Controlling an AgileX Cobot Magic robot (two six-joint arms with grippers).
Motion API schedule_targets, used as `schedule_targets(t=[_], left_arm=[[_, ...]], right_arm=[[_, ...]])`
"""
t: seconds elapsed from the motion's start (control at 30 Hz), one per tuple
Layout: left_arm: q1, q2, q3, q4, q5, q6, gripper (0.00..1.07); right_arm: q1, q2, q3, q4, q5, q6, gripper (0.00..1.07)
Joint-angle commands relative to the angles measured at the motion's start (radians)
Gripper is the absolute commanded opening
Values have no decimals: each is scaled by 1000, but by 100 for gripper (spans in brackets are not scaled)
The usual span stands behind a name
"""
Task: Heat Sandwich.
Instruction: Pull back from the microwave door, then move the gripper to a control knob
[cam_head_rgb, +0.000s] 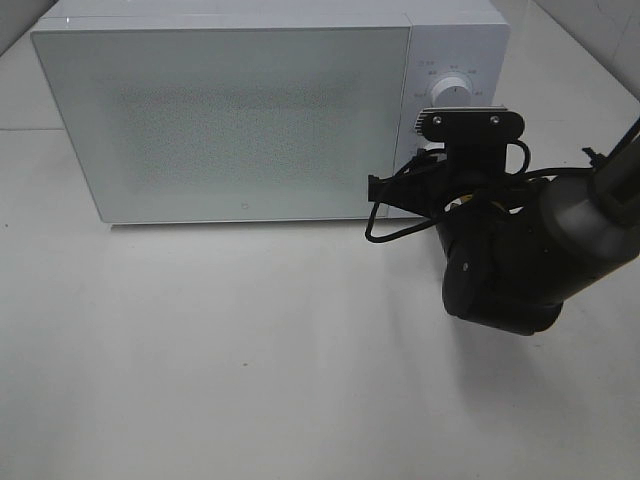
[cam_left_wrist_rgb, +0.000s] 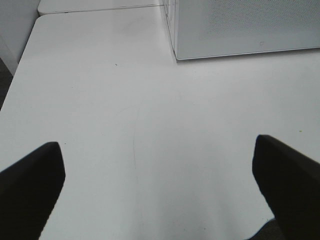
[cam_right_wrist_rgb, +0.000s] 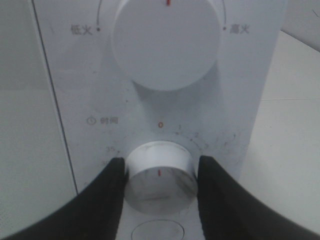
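Sandwich: not visible in any view, so I cannot tell where it is. The microwave (cam_head_rgb: 240, 120) has its door (cam_head_rgb: 220, 125) shut, and the frosted, speckled glass shows nothing behind it.

Exterior high view: the microwave fills the frame from 9 through 12 to 1 o'clock and stands on the white tabletop (cam_head_rgb: 250, 360). Its control panel (cam_head_rgb: 440, 60) is at about 1 o'clock. The right arm (cam_head_rgb: 570, 230) enters from 3 o'clock and reaches toward the panel. A black camera bracket (cam_head_rgb: 470, 125) and a looped cable (cam_head_rgb: 385, 228) cover the lower part of the panel. The claw itself is hidden behind them in this view.

Right wrist view: the right claw (cam_right_wrist_rgb: 161, 165) is closed on the lower knob (cam_right_wrist_rgb: 159, 182). One finger presses the knob's side at 9 o'clock and the other at 3 o'clock, taken by the panel's own upright. Both fingers touch the knob. The knob's red line (cam_right_wrist_rgb: 159, 173) sits at 12 o'clock, in line with the orange 0 of the printed time scale. A 35 can be read at roughly 10 o'clock on that scale. The upper knob (cam_right_wrist_rgb: 165, 42), the larger of the two, has its red mark at 12 o'clock too, between two printed heat labels.

Left wrist view: the left claw (cam_left_wrist_rgb: 156, 145) is spread wide. Its two dark fingers (cam_left_wrist_rgb: 30, 192) hang over the tabletop and nothing is between them. A lower front corner of the microwave lies ahead, well apart from the fingertips.
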Motion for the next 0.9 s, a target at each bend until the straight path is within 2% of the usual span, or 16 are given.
schedule_targets(t=[0.03,0.27,0.5,0.53,0.9], left_arm=[[4,-28,4,-6,-13,0,98],[4,-28,4,-6,-13,0,98],[4,-28,4,-6,-13,0,98],[4,-28,4,-6,-13,0,98],[4,-28,4,-6,-13,0,98]], right_arm=[[3,-4,-12,-34,-39,-11,10],[3,-4,-12,-32,-80,160,10],[3,-4,-12,-31,-109,452,6],[3,-4,-12,-24,-102,557,6],[3,-5,-12,-16,-93,1007,7]])
